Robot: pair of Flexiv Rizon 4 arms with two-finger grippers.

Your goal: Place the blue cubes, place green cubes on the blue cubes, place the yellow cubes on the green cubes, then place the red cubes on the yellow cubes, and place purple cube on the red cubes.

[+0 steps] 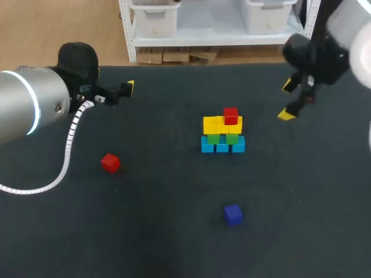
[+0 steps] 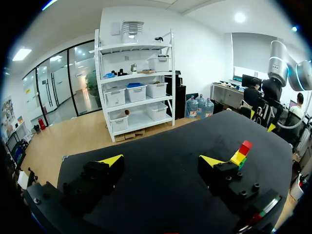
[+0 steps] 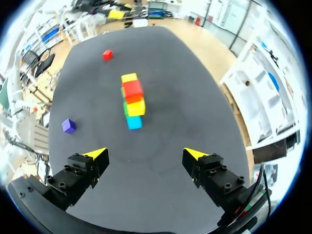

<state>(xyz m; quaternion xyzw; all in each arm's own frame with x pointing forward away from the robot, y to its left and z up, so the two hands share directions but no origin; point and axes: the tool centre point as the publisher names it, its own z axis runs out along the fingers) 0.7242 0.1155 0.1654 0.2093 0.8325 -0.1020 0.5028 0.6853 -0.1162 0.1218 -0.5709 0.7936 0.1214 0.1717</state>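
A stack stands mid-table: three blue cubes [image 1: 222, 145] at the bottom, two green cubes [image 1: 222, 138] on them, yellow cubes [image 1: 215, 124] above, and one red cube [image 1: 231, 115] on top. The right wrist view shows the stack [image 3: 132, 100] ahead of my right gripper [image 3: 146, 153]. A loose red cube [image 1: 110, 163] [image 3: 107, 54] lies to the stack's left. The purple cube [image 1: 233, 214] [image 3: 68, 126] sits nearer the front. My left gripper [image 1: 124, 88] [image 2: 161, 161] hangs open over the back left, empty. My right gripper [image 1: 286, 99] is open and empty, right of the stack.
The dark table [image 1: 162, 231] has bare cloth between the loose cubes and the stack. In the left wrist view the stack [image 2: 242, 153] shows far off beside my left gripper's finger, with my right arm [image 2: 287, 66] beyond it.
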